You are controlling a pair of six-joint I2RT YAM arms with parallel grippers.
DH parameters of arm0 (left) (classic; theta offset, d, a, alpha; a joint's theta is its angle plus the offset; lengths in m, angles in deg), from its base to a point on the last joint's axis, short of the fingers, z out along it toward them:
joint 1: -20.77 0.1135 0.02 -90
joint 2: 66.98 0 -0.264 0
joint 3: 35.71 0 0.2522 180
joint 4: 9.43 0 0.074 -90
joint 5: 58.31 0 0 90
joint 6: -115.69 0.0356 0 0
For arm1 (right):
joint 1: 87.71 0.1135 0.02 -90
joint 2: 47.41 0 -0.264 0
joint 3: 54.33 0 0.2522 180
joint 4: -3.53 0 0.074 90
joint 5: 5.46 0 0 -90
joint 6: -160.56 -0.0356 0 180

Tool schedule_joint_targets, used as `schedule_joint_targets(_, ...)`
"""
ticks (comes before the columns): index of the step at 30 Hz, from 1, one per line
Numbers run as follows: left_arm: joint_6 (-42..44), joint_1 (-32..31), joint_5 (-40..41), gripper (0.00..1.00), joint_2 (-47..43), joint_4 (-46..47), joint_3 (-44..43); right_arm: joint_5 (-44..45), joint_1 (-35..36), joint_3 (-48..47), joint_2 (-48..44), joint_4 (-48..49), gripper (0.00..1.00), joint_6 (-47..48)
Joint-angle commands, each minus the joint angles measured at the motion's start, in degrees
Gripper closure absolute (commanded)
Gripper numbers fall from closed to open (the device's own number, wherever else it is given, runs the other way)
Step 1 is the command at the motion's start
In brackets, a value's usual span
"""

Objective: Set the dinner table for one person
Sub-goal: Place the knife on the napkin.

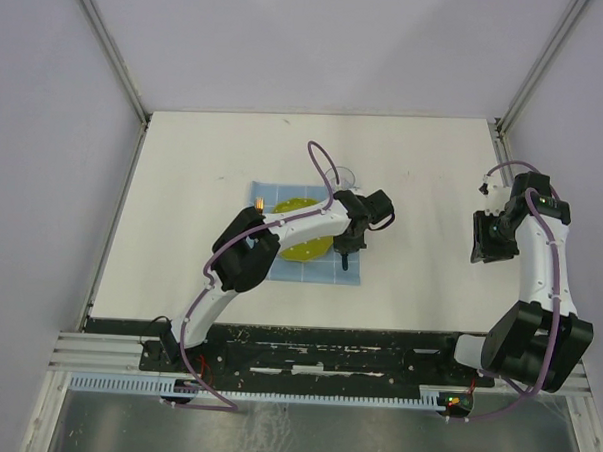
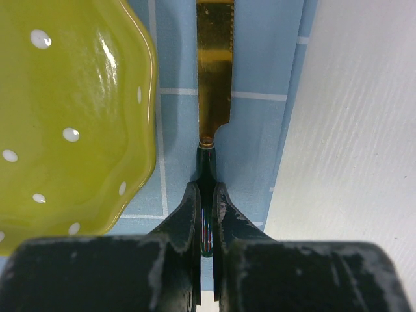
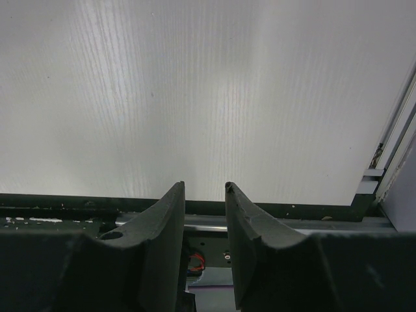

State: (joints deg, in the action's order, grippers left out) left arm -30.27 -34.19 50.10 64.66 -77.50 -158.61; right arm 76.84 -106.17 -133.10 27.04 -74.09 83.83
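The off-white dinner table (image 1: 434,172) carries a light-blue gridded cloth (image 1: 319,272) with a yellow-green, white-dotted plate (image 1: 299,248) on it. In the left wrist view the plate (image 2: 65,117) fills the left side. To its right a knife (image 2: 214,65) with a gold blade and dark green handle lies along the cloth's (image 2: 260,130) right strip. My left gripper (image 2: 207,190) is shut on the knife's handle, low over the cloth's right edge (image 1: 346,250). My right gripper (image 3: 204,185) is open and holds nothing, hovering over bare table (image 3: 195,84) at the right (image 1: 481,242).
A small gold utensil (image 1: 260,197) lies at the cloth's far left corner. A faint clear round object (image 1: 346,176) stands just beyond the cloth. The black rail of the table's near edge (image 3: 78,201) runs below the right gripper. Walls enclose the table on three sides.
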Motion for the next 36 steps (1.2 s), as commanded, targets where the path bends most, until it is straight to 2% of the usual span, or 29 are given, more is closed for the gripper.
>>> schedule_joint_targets(1, 0.4, 0.4, 0.7, 0.97, 1.0, 1.6, -1.6, -0.8, -0.2, -1.8, -0.2, 0.7, 0.61, -0.6)
schedule_joint_targets(13, 0.9, 0.4, -0.6, 0.97, 1.1, 2.3, -0.7, -0.7, -0.2, -2.1, -0.1, 0.5, 0.61, -0.6)
schedule_joint_targets(16, 1.7, 0.4, -1.9, 0.88, 0.9, 3.0, -0.3, -0.6, -0.2, -2.3, 0.1, 0.5, 0.61, -0.4)
schedule_joint_targets(19, 2.2, 0.4, -2.9, 0.70, 0.3, 3.5, 0.0, -0.9, -0.2, -2.5, 0.4, 0.4, 0.61, -0.6)
schedule_joint_targets(24, 2.9, 0.4, -2.2, 0.50, -0.4, 3.6, 0.6, -1.0, -0.2, -2.8, 0.9, 0.3, 0.61, -0.5)
schedule_joint_targets(30, 3.5, 0.3, -1.9, 0.45, -2.5, 3.5, 2.8, -1.3, -0.2, -3.4, 1.2, 0.3, 0.61, -0.7)
schedule_joint_targets(36, 7.2, -0.3, 0.8, 0.44, -9.7, 3.6, 3.8, -2.1, -0.2, -3.0, 2.1, 1.0, 0.61, -0.7)
